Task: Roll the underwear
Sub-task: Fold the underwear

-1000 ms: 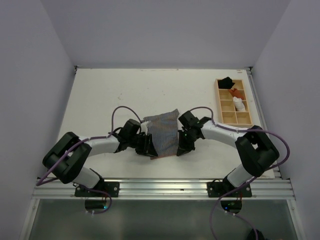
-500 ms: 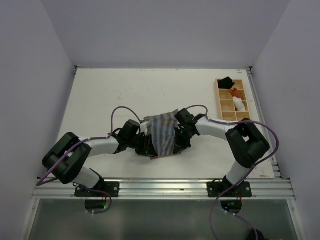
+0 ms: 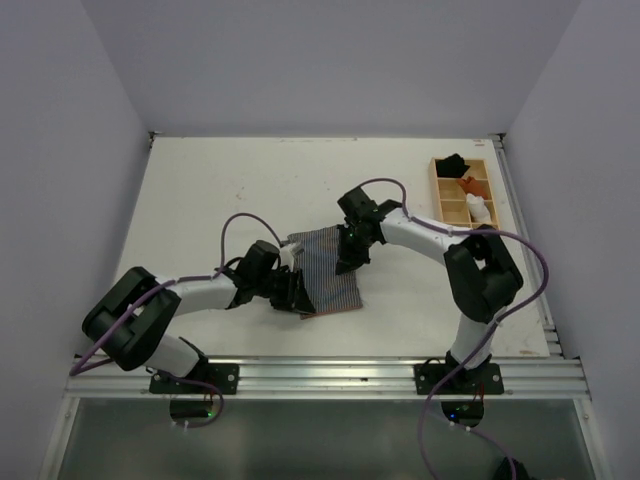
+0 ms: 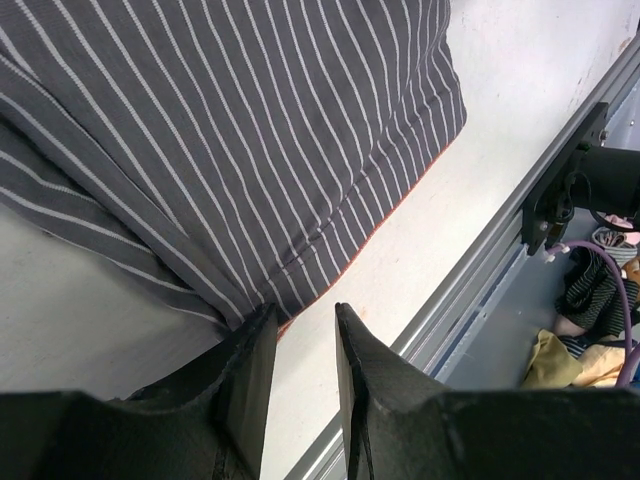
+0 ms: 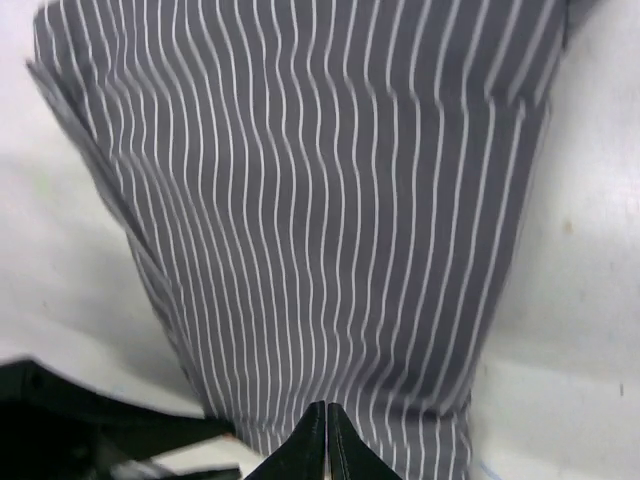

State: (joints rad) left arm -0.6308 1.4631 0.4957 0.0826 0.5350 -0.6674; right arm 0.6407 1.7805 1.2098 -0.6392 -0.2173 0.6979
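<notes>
The underwear (image 3: 328,278) is a grey cloth with fine white stripes, lying flat on the white table between my arms. It fills the left wrist view (image 4: 250,130) and the right wrist view (image 5: 330,200). My left gripper (image 3: 300,297) sits low at the cloth's near left corner. Its jaws (image 4: 302,315) stand a little apart with bare table between them, and one finger (image 4: 250,370) touches the cloth's orange-edged corner. My right gripper (image 3: 347,262) is over the cloth's far right part, its tips (image 5: 326,412) pressed together with nothing seen between them.
A wooden compartment tray (image 3: 486,237) stands at the far right, holding a black bundle (image 3: 452,163), an orange one (image 3: 472,186) and a white one (image 3: 480,208). A metal rail (image 3: 330,372) runs along the near table edge and also shows in the left wrist view (image 4: 500,260).
My right gripper has moved left and away from the arm bases, from the cloth's right edge to over its far right part. The left gripper has stayed at the near left corner.
</notes>
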